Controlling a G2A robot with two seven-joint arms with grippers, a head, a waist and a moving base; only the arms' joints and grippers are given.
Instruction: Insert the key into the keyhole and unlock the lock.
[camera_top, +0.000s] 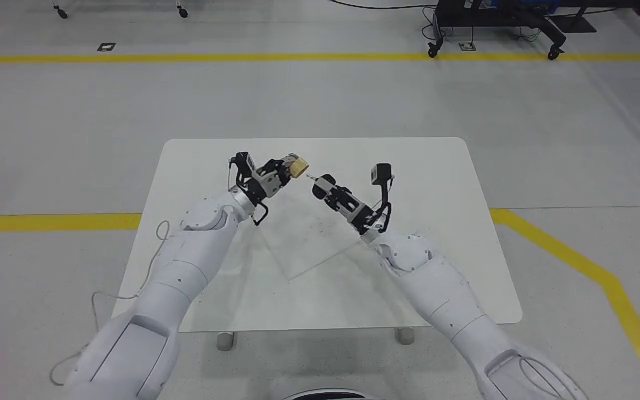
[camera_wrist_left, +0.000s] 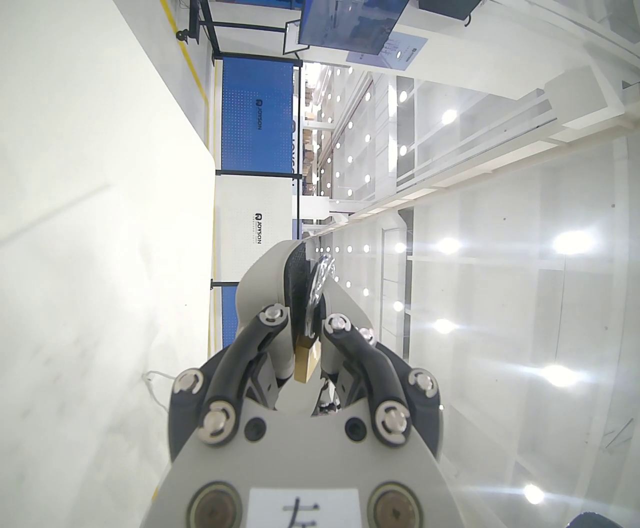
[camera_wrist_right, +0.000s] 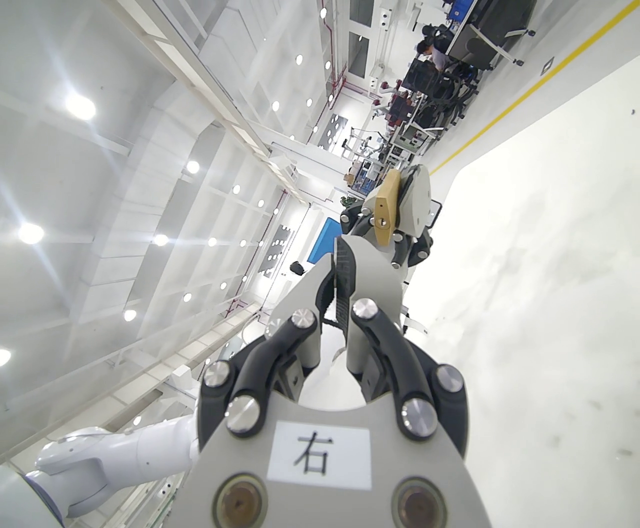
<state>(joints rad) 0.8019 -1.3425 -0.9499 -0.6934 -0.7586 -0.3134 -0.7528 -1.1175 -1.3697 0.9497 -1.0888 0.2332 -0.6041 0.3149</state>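
L tool clamped on lock, R tool pinching key, tip near lock, inside table edges

Narrow free gap between lock in left tool and right tool's key

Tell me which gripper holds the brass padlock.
The left gripper: the padlock is clamped between its fingers. The right gripper pinches the key instead.

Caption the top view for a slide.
Left gripper holds the padlock above the table; right gripper points the key at it.
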